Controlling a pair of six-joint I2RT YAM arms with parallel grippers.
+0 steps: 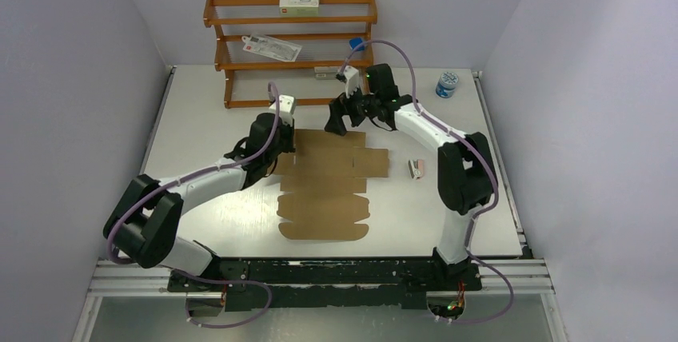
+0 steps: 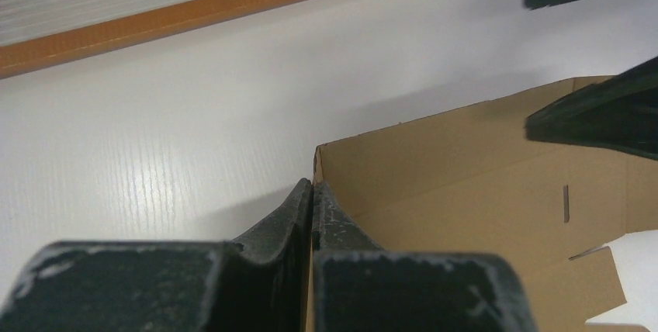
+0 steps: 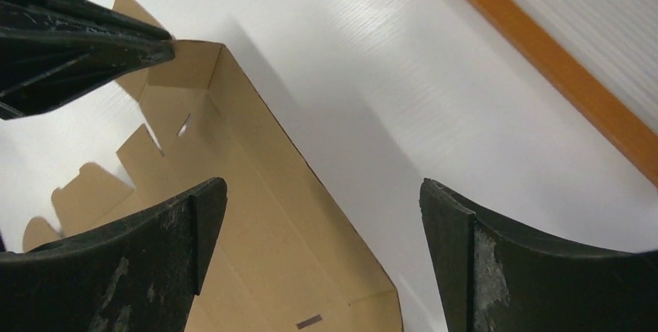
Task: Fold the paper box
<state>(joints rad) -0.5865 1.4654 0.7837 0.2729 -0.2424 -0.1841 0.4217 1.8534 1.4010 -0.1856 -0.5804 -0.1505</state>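
Note:
The paper box is a flat brown die-cut cardboard sheet with flaps, lying mid-table. Its far strip is folded up into a low wall. My left gripper is shut on the far-left corner of that raised wall; in the left wrist view its fingertips pinch the cardboard edge. My right gripper is open and hovers over the far edge, to the right of the left one. In the right wrist view its jaws straddle the raised wall without touching it, and the left gripper's fingers show at top left.
A wooden rack stands at the back with a white-and-green carton and a packet on it. A blue-lidded jar sits at the back right. A tiny pink-and-white item lies right of the sheet.

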